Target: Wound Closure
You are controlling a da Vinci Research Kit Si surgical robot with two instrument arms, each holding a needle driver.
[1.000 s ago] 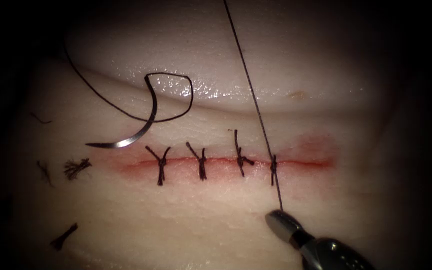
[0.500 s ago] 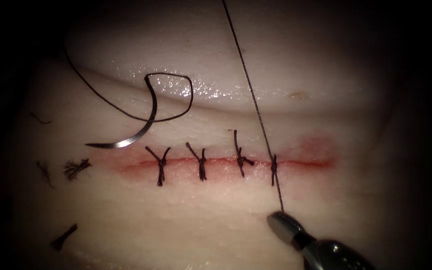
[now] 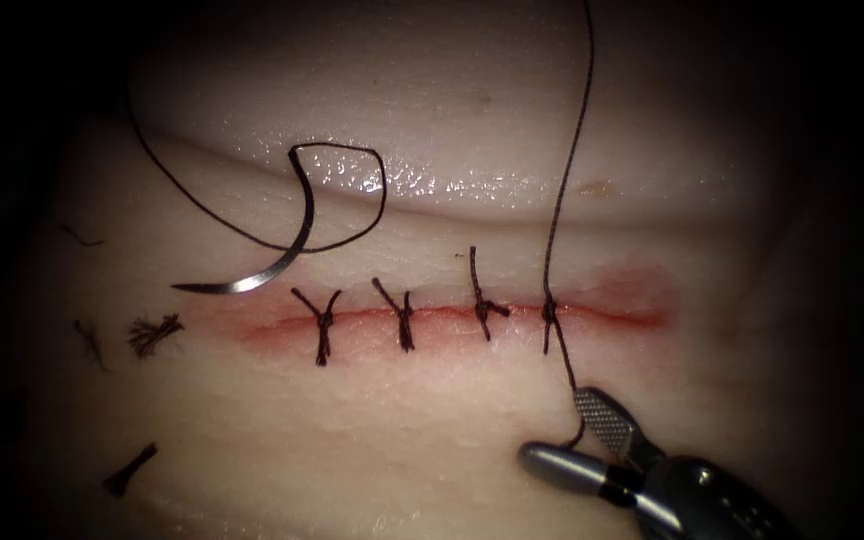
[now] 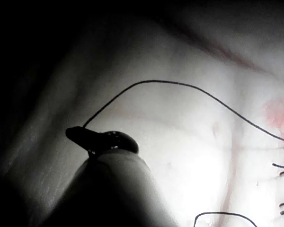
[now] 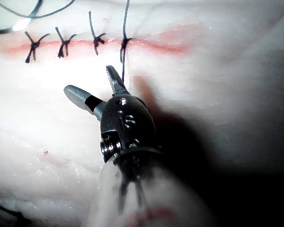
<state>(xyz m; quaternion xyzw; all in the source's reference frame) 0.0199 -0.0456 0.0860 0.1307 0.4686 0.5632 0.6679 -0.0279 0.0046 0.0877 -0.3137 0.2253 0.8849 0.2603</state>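
The cut (image 3: 632, 315) runs across the tissue (image 3: 402, 430) with several knotted stitches along it. From the rightmost stitch (image 3: 549, 318) the thread (image 3: 567, 170) rises in a slack curve out of the picture's top, and its short tail drops between the spread jaws of my right tool (image 3: 564, 430), which grips nothing. In the right wrist view that tool (image 5: 89, 80) stands open just below the same stitch (image 5: 124, 43). My left tool (image 4: 75, 135) is shut on the thread (image 4: 180, 85). The curved needle (image 3: 272, 262) lies loose on the tissue above the cut's left end, outside the tissue, its thread looping beside it.
Cut ends of thread (image 3: 152, 335) lie on the tissue left of the cut, with another piece (image 3: 130, 470) lower down. A glistening fold of tissue (image 3: 472, 185) runs across behind the cut. Red fluid tints the cut's right end.
My right tool's jaws have opened and let go of the thread tail. The long strand, taut and straight before, now hangs slack and its upper part has swung to the right.
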